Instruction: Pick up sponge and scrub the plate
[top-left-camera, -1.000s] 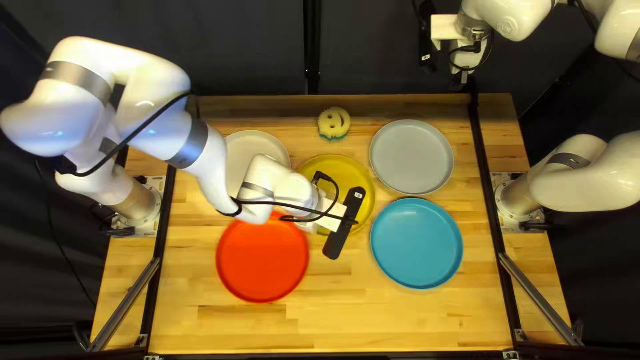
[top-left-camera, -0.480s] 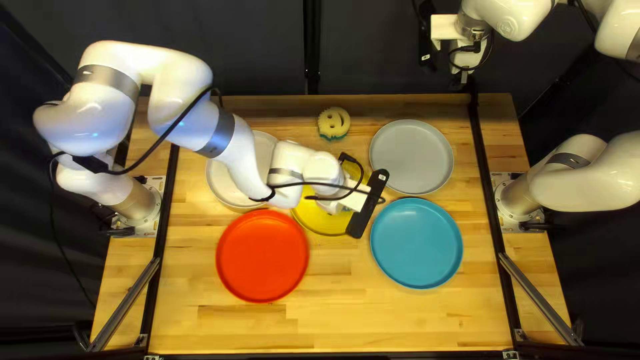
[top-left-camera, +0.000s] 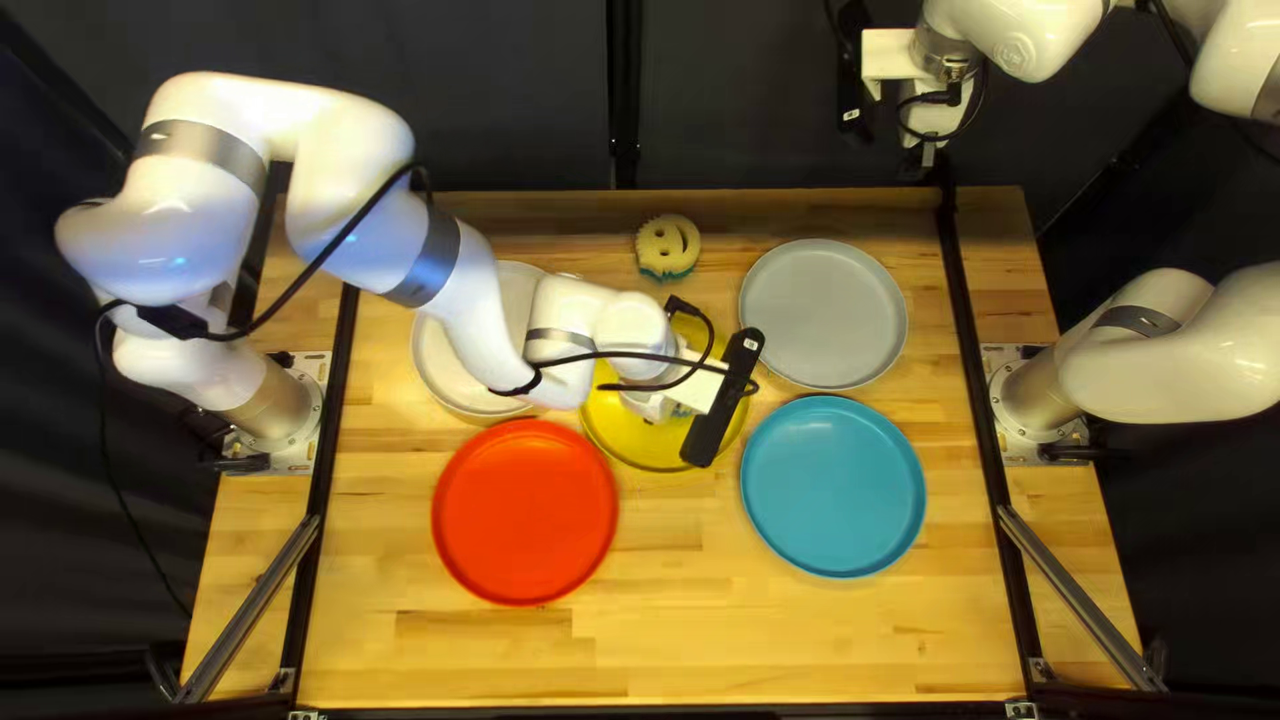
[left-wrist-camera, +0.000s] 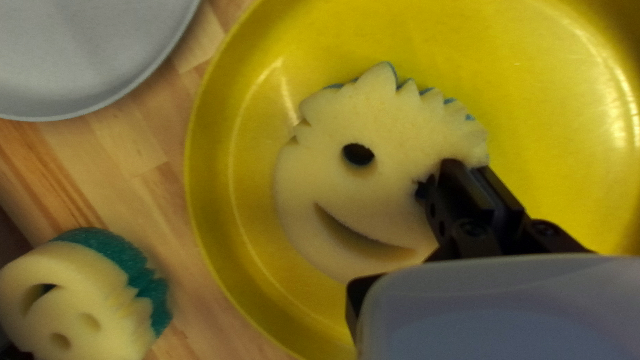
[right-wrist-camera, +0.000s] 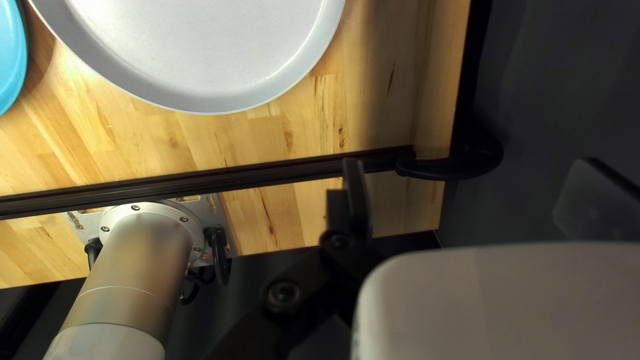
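My left gripper (top-left-camera: pixel 656 404) is over the yellow plate (top-left-camera: pixel 638 447), its tips hidden in the top left view. A pale yellow smiling sponge with a blue underside (left-wrist-camera: pixel 373 180) lies face up inside the yellow plate (left-wrist-camera: pixel 553 60). In the left wrist view, my left gripper (left-wrist-camera: pixel 470 172) is shut on the sponge near its edge, beside one eye hole, partly hiding that side. A second smiling sponge with a green layer (top-left-camera: pixel 668 246) lies on the table behind the plate. My right gripper (top-left-camera: pixel 930 155) hangs beyond the far edge; its own gripper (right-wrist-camera: pixel 470 180) stands open and holds nothing.
A red plate (top-left-camera: pixel 524 512) and a white plate (top-left-camera: pixel 440 367) lie toward the left arm's base. The grey plate (top-left-camera: pixel 823 314) and blue plate (top-left-camera: pixel 834 487) lie to the right. The left arm crosses over the white plate.
My left gripper has swung rightward and slightly toward the far edge over the yellow plate, then shifted a little back to the left. My right arm keeps its place.
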